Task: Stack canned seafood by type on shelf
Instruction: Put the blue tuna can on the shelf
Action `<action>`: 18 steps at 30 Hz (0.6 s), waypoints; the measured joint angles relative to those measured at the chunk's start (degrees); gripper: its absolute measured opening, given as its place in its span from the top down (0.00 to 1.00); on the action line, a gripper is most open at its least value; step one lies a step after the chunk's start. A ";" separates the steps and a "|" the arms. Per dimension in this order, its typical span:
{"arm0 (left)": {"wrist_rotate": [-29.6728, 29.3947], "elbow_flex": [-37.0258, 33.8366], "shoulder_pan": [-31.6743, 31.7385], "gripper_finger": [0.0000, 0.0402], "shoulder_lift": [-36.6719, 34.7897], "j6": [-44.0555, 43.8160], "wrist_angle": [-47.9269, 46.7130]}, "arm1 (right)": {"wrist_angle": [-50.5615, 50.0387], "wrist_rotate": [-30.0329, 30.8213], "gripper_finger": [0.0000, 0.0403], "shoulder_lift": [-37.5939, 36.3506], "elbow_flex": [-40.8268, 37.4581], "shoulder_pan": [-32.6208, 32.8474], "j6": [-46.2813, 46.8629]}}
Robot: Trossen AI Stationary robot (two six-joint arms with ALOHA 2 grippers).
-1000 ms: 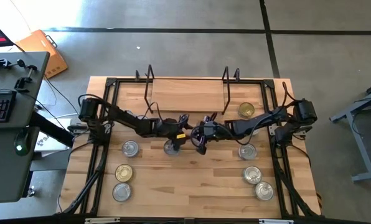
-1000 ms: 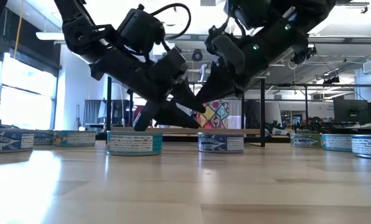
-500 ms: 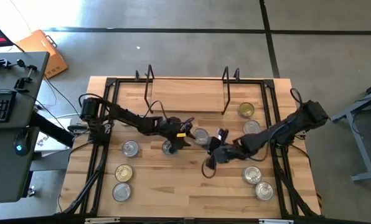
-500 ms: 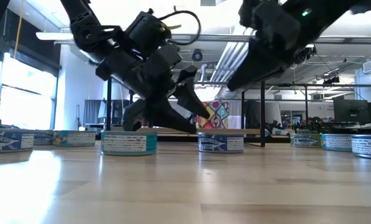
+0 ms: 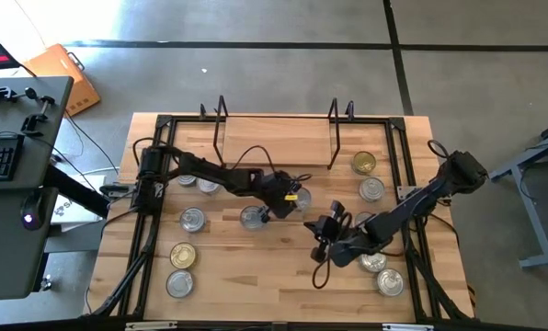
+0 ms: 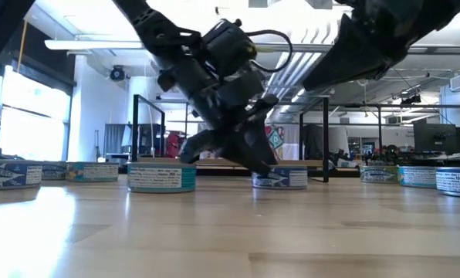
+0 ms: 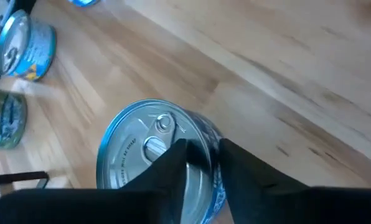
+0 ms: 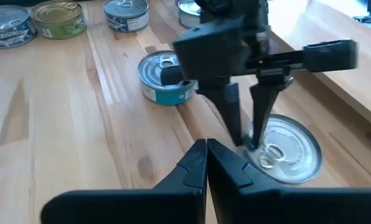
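While the left gripper [image 8: 246,127] pinches the rim of a silver-topped tin [image 7: 157,158] near the middle of the table [image 5: 256,267], one finger sits inside the edge and one outside, so the hold is thin. If the arm lifts fast or tilts, the tin could slip out, drop, and roll into the blue-sided tin [image 8: 165,78] just beside it. It could also bump the black wire end of the shelf [image 5: 274,138] on the way in, since that frame stands close behind. The shelf board looks bare, and the other tins lie spread on the table, on both sides. The right gripper [image 8: 206,163] waits nearby with its fingers pressed together, holding nothing. The tins have blue labels with small print and what may be a fish picture in the low view, but no word or brand can be read.
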 joint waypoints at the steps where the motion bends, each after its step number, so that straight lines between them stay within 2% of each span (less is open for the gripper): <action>1: -0.32 0.28 0.00 0.84 0.07 -0.37 -0.53 | 0.05 -0.02 1.00 0.02 0.00 0.15 0.00; 5: -1.06 0.34 0.03 0.97 -0.43 -1.19 -1.10 | 0.07 0.58 1.00 0.02 0.00 0.43 -0.04; 10: -1.82 0.13 -0.03 0.99 -1.37 -6.33 -1.50 | -0.12 -0.74 0.97 0.02 0.00 0.40 -3.04; 14: -1.80 0.01 -0.03 1.00 -2.66 -11.64 -1.98 | -1.06 -5.78 0.85 0.02 -0.04 -0.51 -6.63; 18: -1.58 0.03 -0.03 1.00 -3.97 -16.65 -0.93 | -1.98 -9.13 0.65 0.04 -0.04 -2.42 -13.16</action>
